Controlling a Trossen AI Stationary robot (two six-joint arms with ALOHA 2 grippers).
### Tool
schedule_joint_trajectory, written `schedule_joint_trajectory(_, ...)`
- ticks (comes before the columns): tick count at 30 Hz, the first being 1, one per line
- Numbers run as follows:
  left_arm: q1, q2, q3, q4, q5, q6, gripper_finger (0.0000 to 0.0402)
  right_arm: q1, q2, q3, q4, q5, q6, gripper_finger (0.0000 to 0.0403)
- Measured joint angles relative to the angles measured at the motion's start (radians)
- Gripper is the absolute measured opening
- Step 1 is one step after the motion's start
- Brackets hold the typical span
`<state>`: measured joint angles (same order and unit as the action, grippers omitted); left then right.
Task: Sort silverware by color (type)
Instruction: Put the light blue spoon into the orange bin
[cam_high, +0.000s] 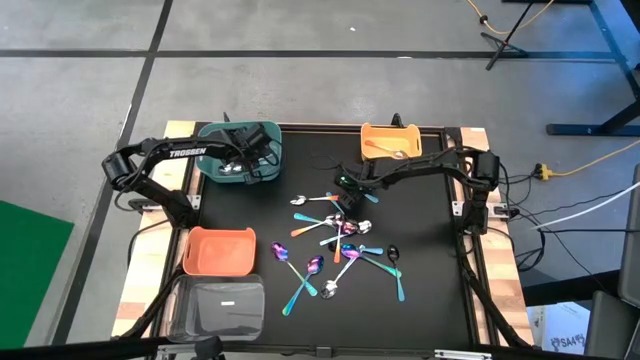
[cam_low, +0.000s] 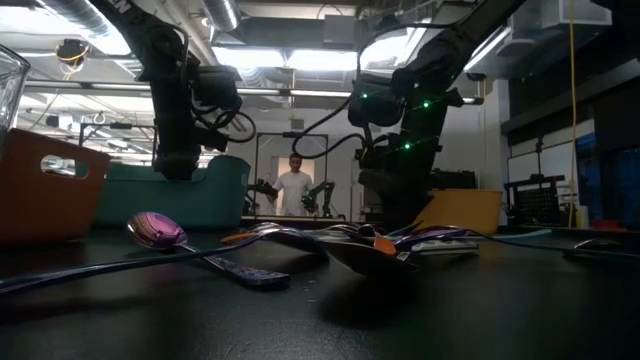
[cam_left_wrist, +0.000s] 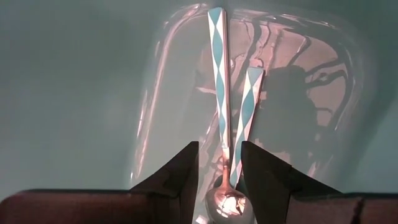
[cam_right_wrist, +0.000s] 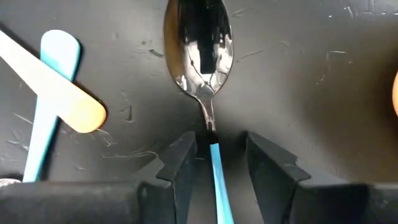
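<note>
Left claw is positioned inside the teal plastic bin, fingers parted around two teal-handled metal spoons lying on its floor. Right claw is low over the black bench, fingers parted astride a blue-handled silver spoon lying there, beside the scattered multicoloured spoons.

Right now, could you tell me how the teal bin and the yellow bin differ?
The teal bin sits at the table's back left, the yellow bin at its back right. The left tool hangs open inside the teal bin, over teal-handled spoons; no tool is over the yellow bin. Both are small, open-topped bins.
</note>
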<state>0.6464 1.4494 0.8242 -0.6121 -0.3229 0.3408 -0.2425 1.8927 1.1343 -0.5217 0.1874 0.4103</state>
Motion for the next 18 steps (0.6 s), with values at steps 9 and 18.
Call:
schedule_joint_trajectory(9,0.000,0.000,0.000,0.001,0.002,0.000,0.0114,-0.001,0.001,-0.001,0.002,-0.013,0.000,0.0110)
schedule_joint_trajectory(18,0.000,0.000,0.000,0.000,0.002,0.000,0.0114,0.000,0.001,-0.002,0.005,-0.019,0.000,0.0010)
